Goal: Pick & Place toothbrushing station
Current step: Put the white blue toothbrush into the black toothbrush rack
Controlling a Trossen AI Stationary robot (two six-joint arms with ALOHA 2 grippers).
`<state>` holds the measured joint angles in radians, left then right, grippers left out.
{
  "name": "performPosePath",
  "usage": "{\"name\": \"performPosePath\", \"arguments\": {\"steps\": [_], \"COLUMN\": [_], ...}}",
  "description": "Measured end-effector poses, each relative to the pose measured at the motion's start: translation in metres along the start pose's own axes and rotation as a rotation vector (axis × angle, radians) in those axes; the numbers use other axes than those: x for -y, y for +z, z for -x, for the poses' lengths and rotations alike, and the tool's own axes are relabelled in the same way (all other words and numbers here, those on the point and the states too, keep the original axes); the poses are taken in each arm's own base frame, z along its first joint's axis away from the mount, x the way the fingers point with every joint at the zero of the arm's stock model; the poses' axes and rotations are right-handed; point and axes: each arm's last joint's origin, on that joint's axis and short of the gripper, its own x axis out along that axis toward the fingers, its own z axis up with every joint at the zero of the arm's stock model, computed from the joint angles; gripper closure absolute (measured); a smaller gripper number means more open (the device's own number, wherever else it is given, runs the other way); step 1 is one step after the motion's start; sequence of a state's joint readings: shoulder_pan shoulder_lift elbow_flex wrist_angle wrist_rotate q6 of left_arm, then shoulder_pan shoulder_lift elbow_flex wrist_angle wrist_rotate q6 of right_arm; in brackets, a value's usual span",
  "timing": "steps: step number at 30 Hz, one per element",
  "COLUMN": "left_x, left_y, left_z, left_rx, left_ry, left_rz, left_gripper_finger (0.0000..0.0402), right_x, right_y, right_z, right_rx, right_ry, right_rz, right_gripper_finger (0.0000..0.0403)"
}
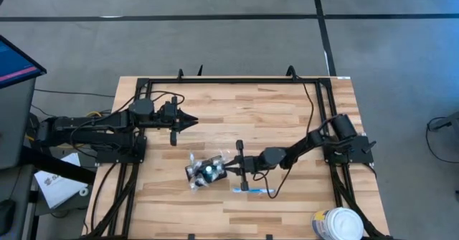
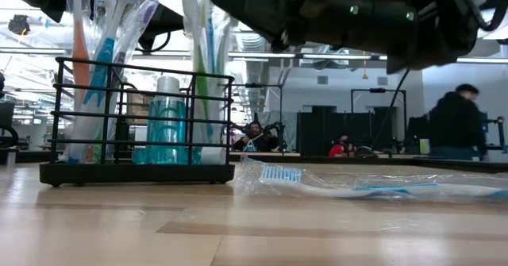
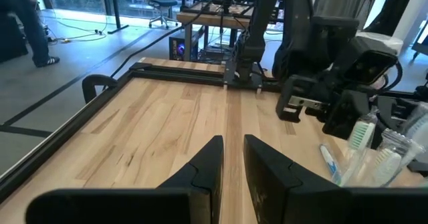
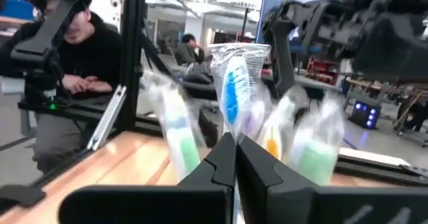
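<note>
Right gripper [image 1: 231, 170] closed on wrapped toothbrush at toothbrushing station [image 1: 206, 172], frame centre; seat brush vertically; left gripper [image 1: 192, 122] narrow, idle upper left.

- No text, brand, number or sign could be read in any view.
- The white tub [image 1: 338, 224], at about five o'clock on the table [image 1: 287, 111] in the high view, carried blue and yellow print on its side; no wording was legible.
- The papers [image 1: 59, 184] beside the table at about eight o'clock bore dark marks, too small to read.
- The screen [image 1: 16, 62] at about ten o'clock showed coloured bands only, with no characters made out.
</note>
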<state>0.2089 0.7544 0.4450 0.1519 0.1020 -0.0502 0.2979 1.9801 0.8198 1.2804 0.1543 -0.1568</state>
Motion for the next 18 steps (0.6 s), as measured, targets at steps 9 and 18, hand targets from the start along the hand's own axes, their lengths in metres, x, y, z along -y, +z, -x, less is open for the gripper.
{"name": "performPosePath", "arguments": {"steps": [9, 18], "left_x": [0.000, 0.000], "left_y": [0.000, 0.000], "left_z": [0.000, 0.000], "left_rx": [-0.002, -0.002], "left_ry": [0.000, 0.000], "left_rz": [0.000, 0.000], "left_gripper_finger": [0.0349, 0.0349], "right_x": [0.011, 0.010], "right_y": [-0.014, -0.014], "right_z": [-0.001, -0.001], "right_rx": [-0.066, -0.078], "right_ry": [-0.027, -0.024], "right_rz": [-0.066, -0.064], "right_gripper_finger": [0.0403, 0.0403]}}
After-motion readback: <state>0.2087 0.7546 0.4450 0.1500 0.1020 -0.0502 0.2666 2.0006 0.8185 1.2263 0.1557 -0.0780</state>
